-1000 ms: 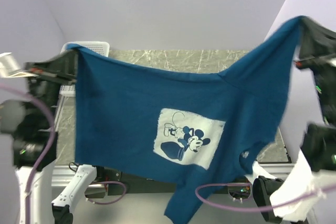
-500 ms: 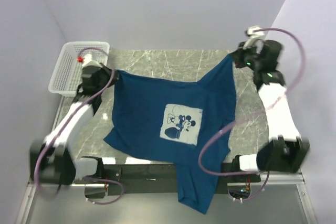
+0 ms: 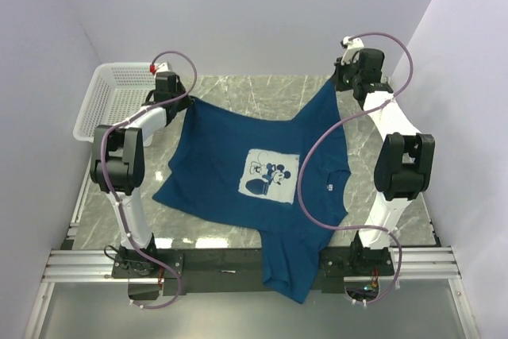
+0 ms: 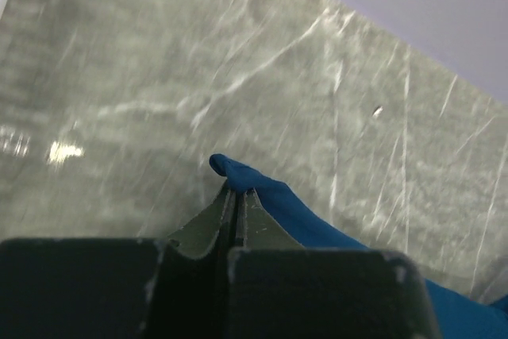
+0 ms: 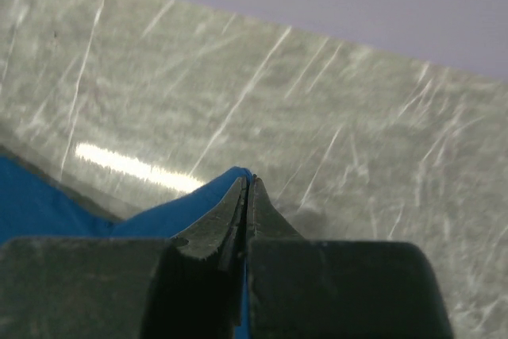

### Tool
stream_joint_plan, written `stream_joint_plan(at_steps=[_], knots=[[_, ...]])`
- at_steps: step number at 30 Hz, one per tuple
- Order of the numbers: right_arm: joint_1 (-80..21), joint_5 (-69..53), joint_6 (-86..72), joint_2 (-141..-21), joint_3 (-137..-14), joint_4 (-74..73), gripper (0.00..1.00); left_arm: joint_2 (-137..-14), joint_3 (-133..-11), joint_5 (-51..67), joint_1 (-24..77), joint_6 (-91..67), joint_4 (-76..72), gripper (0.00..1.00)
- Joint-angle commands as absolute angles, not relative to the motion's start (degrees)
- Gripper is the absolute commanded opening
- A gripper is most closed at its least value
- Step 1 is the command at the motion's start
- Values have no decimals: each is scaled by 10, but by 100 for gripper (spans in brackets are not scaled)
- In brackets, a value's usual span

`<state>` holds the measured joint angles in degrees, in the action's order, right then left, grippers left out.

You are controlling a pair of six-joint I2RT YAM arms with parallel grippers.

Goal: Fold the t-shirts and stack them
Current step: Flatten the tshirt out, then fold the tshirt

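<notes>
Far left, a white mesh basket [image 3: 111, 105] sits just outside the left gripper [image 3: 179, 98], off the corner of the marble table [image 3: 262, 89]. That left gripper is reaching toward the far side of the table and is clamped on a corner of the dark blue t-shirt [image 3: 214, 156]. In the wrist view its fingers [image 4: 208, 220] are pressed tight together, with a small nub of blue cloth poking out past the tips and the rest trailing off to their right.

From that pinch the shirt spreads flat over the marble, back toward the arm bases and across to the other arm. The pale square cartoon print [image 3: 268, 174] faces up, lying between the two grippers and nearer the bases than either. One end of the shirt droops over the near table edge, across the dark frame rail [image 3: 214, 261].

Over to the right gripper [image 3: 341, 81], also out at the far side of the table and pinched shut on another corner of the shirt. Its fingers [image 5: 221, 224] meet with blue fabric caught between them, and cloth runs away to their left.
</notes>
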<state>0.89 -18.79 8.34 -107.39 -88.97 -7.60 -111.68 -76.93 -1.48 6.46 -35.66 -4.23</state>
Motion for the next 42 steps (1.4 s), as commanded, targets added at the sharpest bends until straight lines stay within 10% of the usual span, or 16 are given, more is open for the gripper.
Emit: stream_joint_plan(at_steps=[1, 14, 42], knots=[[9, -160, 73, -1056, -926, -17, 0, -1138, -842, -30, 67, -333, -47, 0], [11, -164, 61, -1001, -895, -3, 0, -1180, -930, -18, 64, -322, -29, 0], [18, -245, 65, -757, -606, 25, 0, -1036, -726, 61, 33, -287, -106, 0]])
